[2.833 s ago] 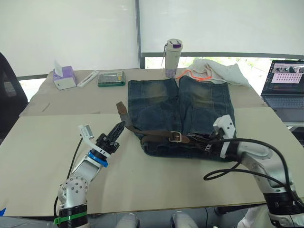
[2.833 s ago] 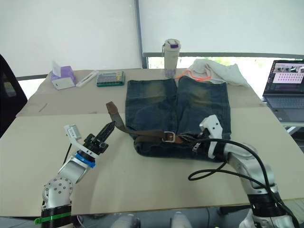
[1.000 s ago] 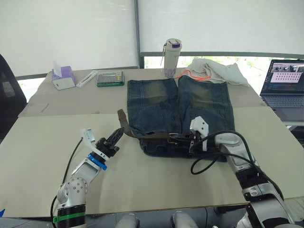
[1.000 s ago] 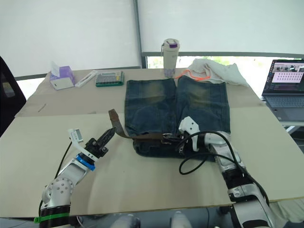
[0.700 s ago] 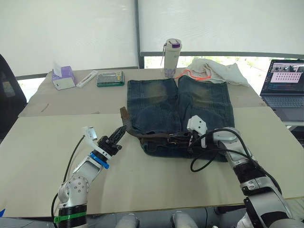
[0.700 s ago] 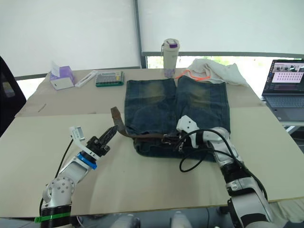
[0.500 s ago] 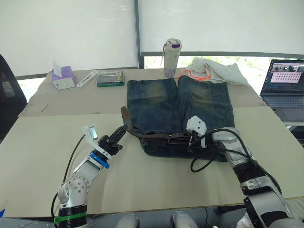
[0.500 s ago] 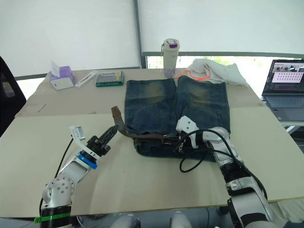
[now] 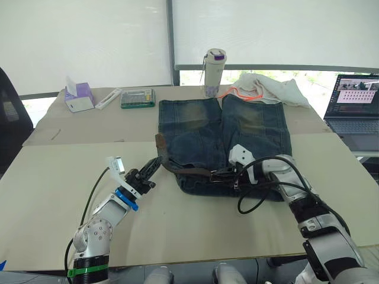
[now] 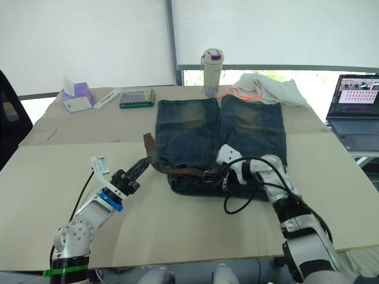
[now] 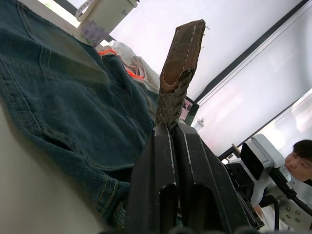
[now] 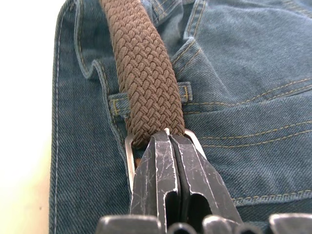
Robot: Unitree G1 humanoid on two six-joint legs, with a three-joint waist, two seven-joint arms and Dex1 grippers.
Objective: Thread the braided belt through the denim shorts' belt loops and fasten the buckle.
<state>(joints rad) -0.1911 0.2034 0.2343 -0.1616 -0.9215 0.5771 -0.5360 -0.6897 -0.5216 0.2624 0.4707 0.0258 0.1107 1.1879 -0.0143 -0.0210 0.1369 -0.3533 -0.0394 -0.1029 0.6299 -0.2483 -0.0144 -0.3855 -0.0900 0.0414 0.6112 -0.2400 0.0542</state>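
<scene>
The denim shorts (image 9: 225,139) lie flat mid-table, waistband toward me. The braided belt (image 9: 189,172) runs along the waistband. Its free end (image 11: 181,58) stands upright off the shorts' left edge, and my left gripper (image 9: 152,168) is shut on it just below the tip. My right gripper (image 9: 221,176) is shut on the silver buckle (image 12: 128,152) at mid-waistband. In the right wrist view the brown braid (image 12: 144,73) lies across a belt loop (image 12: 184,91), whose ends show on either side of it; I cannot tell whether the belt runs through it.
A bottle (image 9: 215,72), a white cloth with orange cord (image 9: 267,89), a green box (image 9: 139,97) and a tissue box (image 9: 79,96) line the far edge. A laptop (image 9: 355,103) sits at the right. My right arm's black cable (image 9: 256,200) loops over the shorts' near corner.
My right gripper has slid left along the waistband to the buckle at the middle. My left gripper has moved right toward the shorts, with the belt end it holds.
</scene>
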